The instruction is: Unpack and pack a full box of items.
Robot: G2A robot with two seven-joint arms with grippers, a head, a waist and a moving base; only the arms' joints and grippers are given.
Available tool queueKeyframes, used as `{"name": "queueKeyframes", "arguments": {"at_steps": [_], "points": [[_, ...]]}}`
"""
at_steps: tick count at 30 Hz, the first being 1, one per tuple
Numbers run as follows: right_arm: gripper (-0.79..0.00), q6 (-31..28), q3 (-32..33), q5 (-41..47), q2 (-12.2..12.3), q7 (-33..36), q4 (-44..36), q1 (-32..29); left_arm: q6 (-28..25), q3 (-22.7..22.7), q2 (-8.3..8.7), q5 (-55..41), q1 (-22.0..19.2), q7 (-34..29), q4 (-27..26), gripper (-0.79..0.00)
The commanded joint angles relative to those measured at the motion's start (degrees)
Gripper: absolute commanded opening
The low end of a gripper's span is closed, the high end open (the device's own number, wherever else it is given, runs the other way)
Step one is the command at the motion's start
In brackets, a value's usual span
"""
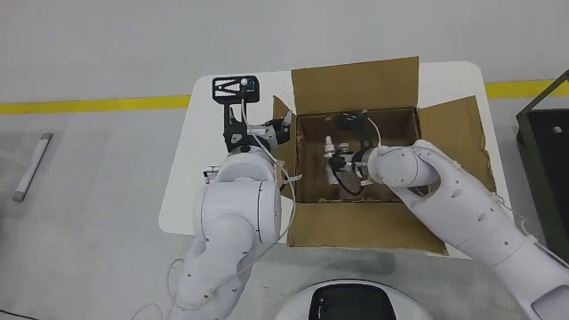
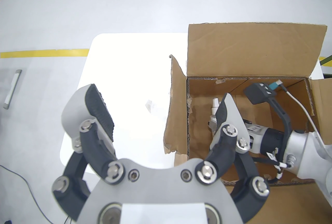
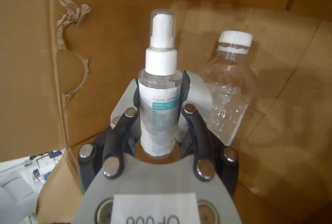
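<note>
An open cardboard box stands on the white table, flaps spread. My right gripper is down inside the box, shut on a clear spray bottle with a white pump and a label. Beside it in the box is an empty clear plastic bottle with a white cap. From above, the spray bottle shows at the right arm's tip inside the box. My left gripper hangs open and empty above the table, just outside the box's left wall.
The table's left half is bare white surface. A dark frame stands off the table's right edge. A grey bar lies on the floor to the left. Yellow lines cross the floor.
</note>
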Motion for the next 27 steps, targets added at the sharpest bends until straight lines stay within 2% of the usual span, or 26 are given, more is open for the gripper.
{"name": "queueKeyframes", "arguments": {"at_steps": [1,2,4,8,12,16,20,23,24,26,27], "points": [[-0.533,0.2,-1.1,0.6,-0.6,-0.5,1.3,0.9,0.0,0.0,0.00,0.0,0.0,0.0,0.0,0.000],[-0.483,0.2,-1.5,0.8,-0.9,-0.8,2.0,1.4,0.0,0.0,0.00,0.0,0.0,0.0,0.0,0.000],[-0.453,0.7,-2.3,0.9,-1.4,-1.0,2.9,2.0,0.0,0.0,0.00,0.0,0.0,0.0,0.0,0.000],[-0.413,0.7,-3.1,0.8,-2.1,-1.3,4.6,3.2,0.0,0.0,0.00,0.0,0.0,0.0,0.0,0.000],[-0.413,0.2,-3.1,1.1,-2.5,-1.5,4.9,3.6,0.0,0.0,0.00,0.0,0.0,0.0,0.0,0.000],[-0.462,-1.5,-0.8,1.2,-2.1,-1.7,1.7,2.9,0.0,0.0,0.00,0.0,0.0,0.0,0.0,0.000],[-0.502,-1.7,6.8,-0.2,0.2,-0.9,-6.9,-1.4,0.0,0.0,0.00,0.0,0.0,0.0,0.0,0.000],[-0.603,-0.2,15.8,-4.1,2.6,0.4,-16.4,-7.7,0.0,0.0,0.00,0.0,0.0,0.0,0.0,0.000],[-0.680,-0.2,19.1,-4.9,3.4,0.9,-19.4,-10.3,0.0,0.0,0.00,0.0,0.0,0.0,0.0,0.000],[-0.785,0.2,26.7,-6.2,4.7,1.2,-25.0,-15.5,0.0,0.0,0.00,0.0,0.0,0.0,0.0,0.000],[-0.785,0.2,30.3,-6.6,5.3,1.4,-27.6,-18.2,0.0,0.0,0.00,0.0,0.0,0.0,0.0,0.000]]}}
